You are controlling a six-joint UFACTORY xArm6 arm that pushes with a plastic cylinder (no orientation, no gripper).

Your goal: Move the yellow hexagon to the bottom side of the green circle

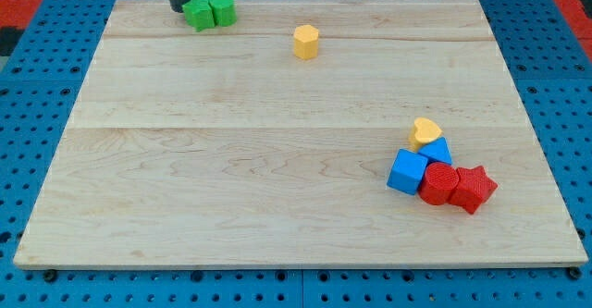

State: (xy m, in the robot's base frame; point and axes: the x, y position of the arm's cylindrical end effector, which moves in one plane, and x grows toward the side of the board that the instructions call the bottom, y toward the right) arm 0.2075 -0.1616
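Note:
The yellow hexagon (306,42) stands near the view's top, a little right of centre. The green circle (222,9) sits at the top left of the board, touching a green star-shaped block (198,14) on its left. My tip (178,7) is at the top left, just left of the green star block and touching or nearly touching it. The yellow hexagon lies to the right of and slightly below the green circle, well apart from it.
A cluster sits at the lower right: a yellow heart (426,130), a blue triangular block (437,150), a blue cube (408,172), a red block (439,184) and a red star (472,188). The wooden board (277,188) lies on a blue pegboard.

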